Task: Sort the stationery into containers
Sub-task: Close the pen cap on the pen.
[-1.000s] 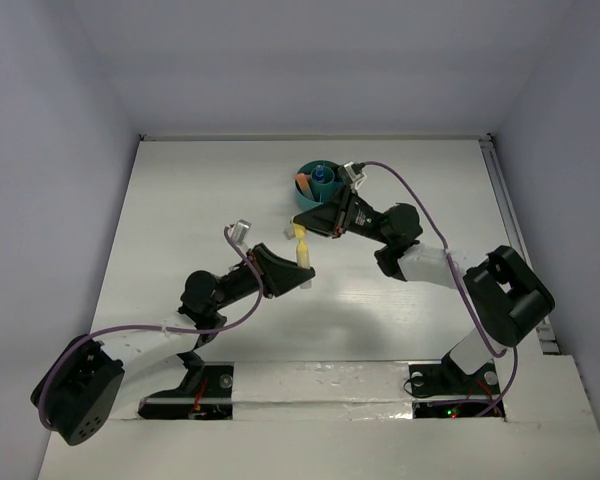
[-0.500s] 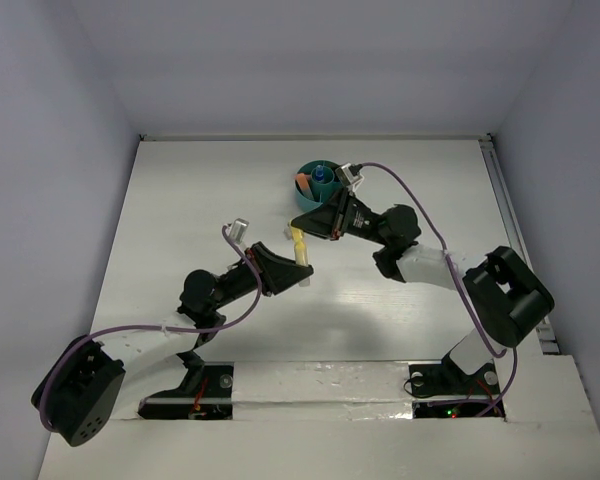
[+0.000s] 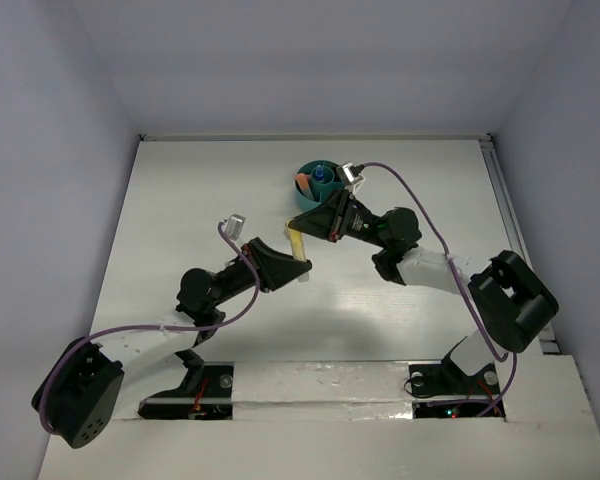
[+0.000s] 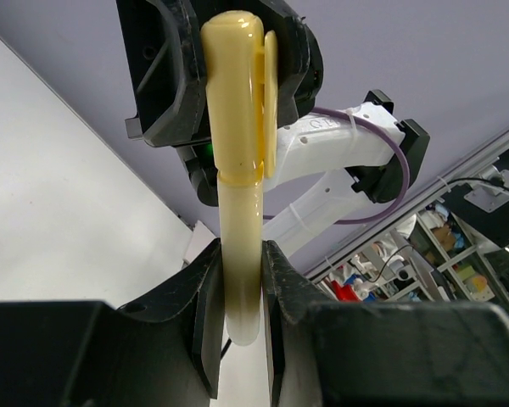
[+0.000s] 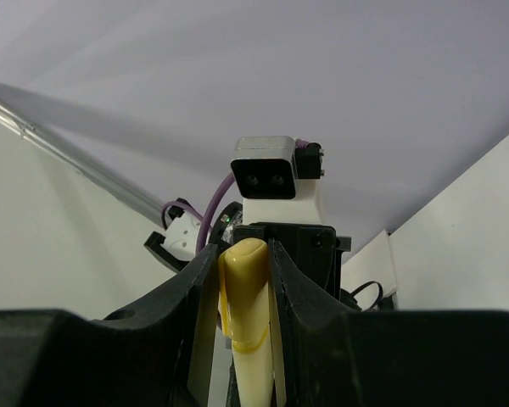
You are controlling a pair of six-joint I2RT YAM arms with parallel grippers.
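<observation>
A yellow pen hangs above the table's middle, held at both ends. My left gripper is shut on its pale barrel, the jaws pressed to both sides near the barrel's tip. My right gripper is shut on the capped end. In the left wrist view the right gripper sits behind the cap; in the right wrist view the left wrist camera faces me. The round teal container stands behind the right gripper, with an orange item and a blue item in it.
White walls bound the table on the left, back and right. A metal rail runs along the right edge. Purple cables loop off both arms. The arm bases stand at the near edge.
Both grippers and the yellow pen have drifted slightly left and away from the bases. The grips on both ends are unchanged.
</observation>
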